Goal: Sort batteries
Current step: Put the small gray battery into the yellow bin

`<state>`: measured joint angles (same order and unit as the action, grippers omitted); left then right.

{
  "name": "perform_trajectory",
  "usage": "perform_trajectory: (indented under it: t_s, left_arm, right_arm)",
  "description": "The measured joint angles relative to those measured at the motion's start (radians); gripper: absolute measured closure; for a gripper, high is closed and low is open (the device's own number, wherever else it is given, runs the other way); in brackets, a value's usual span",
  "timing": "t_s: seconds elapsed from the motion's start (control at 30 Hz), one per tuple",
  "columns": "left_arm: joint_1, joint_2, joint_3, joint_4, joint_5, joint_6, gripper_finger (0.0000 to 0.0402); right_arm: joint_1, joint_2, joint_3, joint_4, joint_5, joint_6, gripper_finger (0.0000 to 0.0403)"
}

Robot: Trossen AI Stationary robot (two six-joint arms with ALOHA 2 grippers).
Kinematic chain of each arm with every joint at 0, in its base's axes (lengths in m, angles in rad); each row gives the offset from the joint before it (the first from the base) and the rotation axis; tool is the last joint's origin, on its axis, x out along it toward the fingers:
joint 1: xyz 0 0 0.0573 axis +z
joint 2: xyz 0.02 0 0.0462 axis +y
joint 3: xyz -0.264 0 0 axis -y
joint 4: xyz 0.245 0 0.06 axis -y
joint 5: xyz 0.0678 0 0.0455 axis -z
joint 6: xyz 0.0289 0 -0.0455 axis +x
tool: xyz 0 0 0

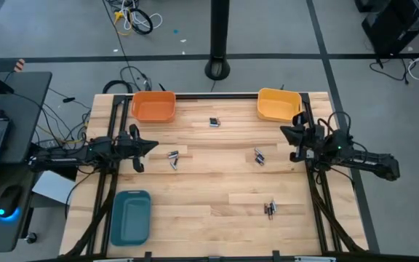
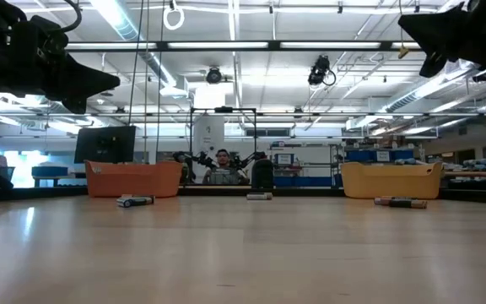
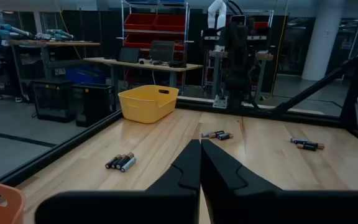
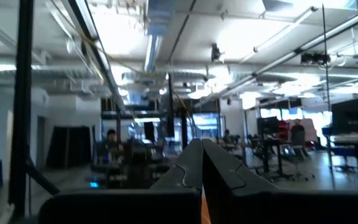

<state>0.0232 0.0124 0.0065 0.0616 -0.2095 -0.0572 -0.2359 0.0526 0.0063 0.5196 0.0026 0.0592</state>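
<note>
Looking down, we barely resolve the batteries, scattered in four small clusters mid-table. Left gripper and right gripper hover at opposite edges, both closed, empty.

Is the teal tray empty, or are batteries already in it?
Empty. From above, the teal tray shows only its bare floor. The batteries lie in small groups out on the table.
</note>
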Motion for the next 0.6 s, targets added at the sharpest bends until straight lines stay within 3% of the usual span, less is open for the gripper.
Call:
perform_trajectory:
  t_s: [0.23,0.4,0.6]
  left_arm:
    - [0.0,0.0,0.0,0.0,0.0,0.0,0.0387]
    - [0.0,0.0,0.0,0.0,0.0,0.0,0.0387]
    - [0.0,0.0,0.0,0.0,0.0,0.0,0.0387]
  right_arm:
    - [0.001,0.13,0.081,-0.005,-0.007,0.135,0.0379]
    - [0.034,0.285,0.207,-0.177,-0.005,0.132,0.0395]
    - [0.102,0.522,0.376,-0.397,0.068,0.169,0.0383]
